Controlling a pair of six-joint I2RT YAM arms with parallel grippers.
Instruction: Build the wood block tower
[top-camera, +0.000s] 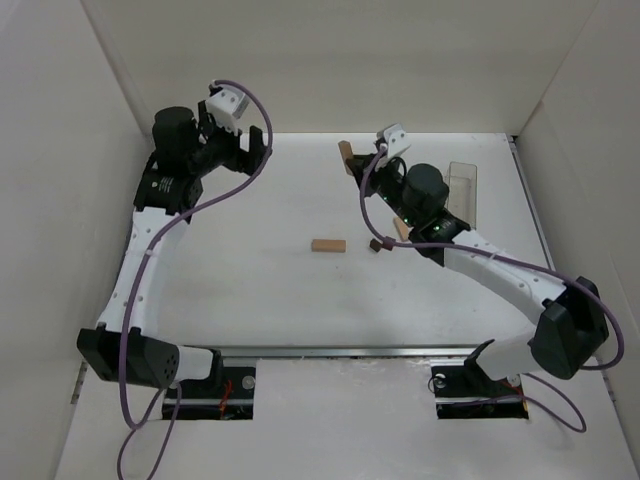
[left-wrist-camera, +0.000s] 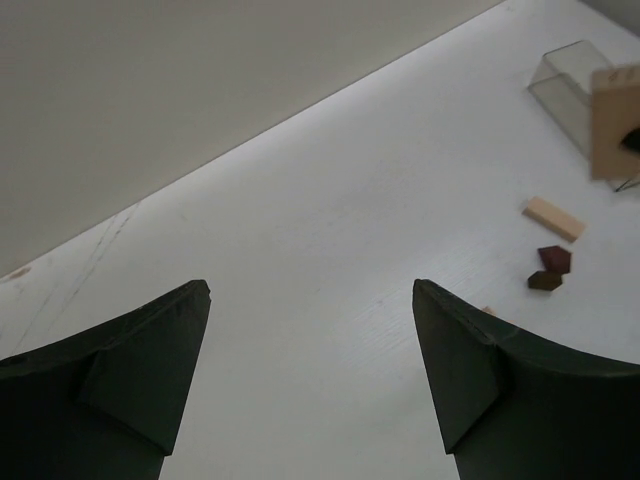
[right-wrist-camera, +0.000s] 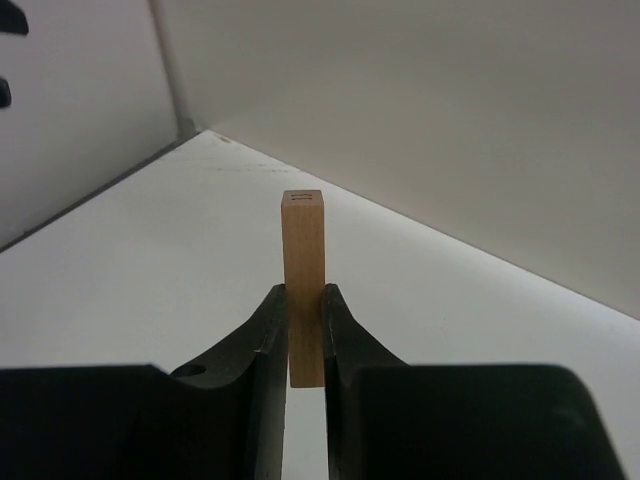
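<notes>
My right gripper is shut on a light tan wooden bar that stands upright between its fingers, held above the table at the back. Another tan bar lies flat mid-table, with a dark reddish-brown piece just to its right. The left wrist view shows that tan bar and two dark pieces close together. A further tan piece peeks out beside the right arm. At the back left, apart from all the blocks, my left gripper hangs open with nothing in it.
A clear plastic box stands at the back right, behind the right arm. White walls enclose the table at the back and on both sides. Both arm bases sit at the near edge.
</notes>
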